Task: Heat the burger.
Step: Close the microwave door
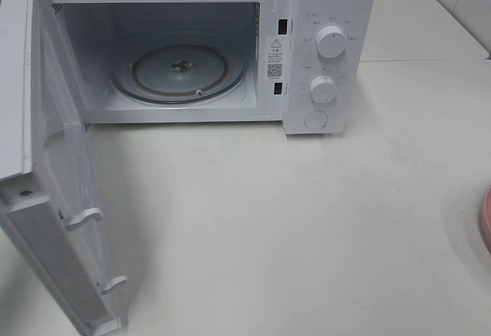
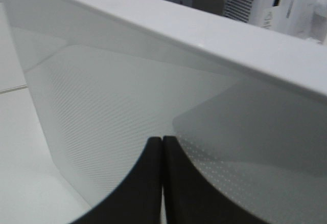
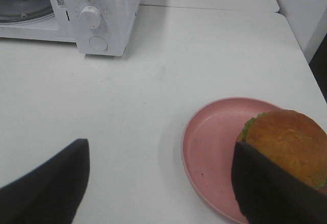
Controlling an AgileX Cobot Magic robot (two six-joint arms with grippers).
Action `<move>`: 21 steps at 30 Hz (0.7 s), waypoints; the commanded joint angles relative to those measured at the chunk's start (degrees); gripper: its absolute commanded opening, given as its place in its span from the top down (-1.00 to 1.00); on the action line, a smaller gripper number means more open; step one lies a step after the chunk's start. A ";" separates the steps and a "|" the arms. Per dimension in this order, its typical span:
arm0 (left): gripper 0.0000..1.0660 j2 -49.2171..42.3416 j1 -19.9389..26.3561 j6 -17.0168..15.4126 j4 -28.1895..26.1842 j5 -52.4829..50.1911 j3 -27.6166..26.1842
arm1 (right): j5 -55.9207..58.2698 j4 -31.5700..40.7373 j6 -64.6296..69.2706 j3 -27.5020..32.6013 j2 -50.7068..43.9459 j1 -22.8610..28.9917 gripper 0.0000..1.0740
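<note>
The burger (image 3: 286,139), with a golden-brown bun and green lettuce at its edge, sits on a round pink plate (image 3: 212,147) on the white table. My right gripper (image 3: 161,144) is open above the table, just short of the plate. One of its dark fingers (image 3: 271,188) covers part of the burger in the right wrist view; I cannot tell whether it touches. My left gripper (image 2: 162,141) is shut on nothing, close against the outer face of the open microwave door (image 2: 153,81). Neither gripper shows in the exterior high view.
The white microwave (image 1: 326,52) stands at the back with its door (image 1: 54,190) swung wide open to the left. Its glass turntable (image 1: 180,71) is bare. Only the plate's rim (image 1: 486,221) shows, at the right edge of the exterior high view.
</note>
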 commanded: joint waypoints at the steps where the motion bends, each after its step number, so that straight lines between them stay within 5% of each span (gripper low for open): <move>1: 1.00 1.72 -2.69 0.46 -0.86 -1.09 -1.32 | -0.29 0.00 -0.69 0.34 -1.55 -0.40 -0.42; 9: 1.00 7.85 -11.29 7.33 -12.20 -1.09 -3.04 | -0.29 0.00 -0.69 0.34 -1.55 -0.40 -0.42; 21: 1.00 16.56 -27.33 20.34 -37.07 -1.15 -10.31 | -0.29 0.00 -0.69 0.34 -1.55 -0.40 -0.42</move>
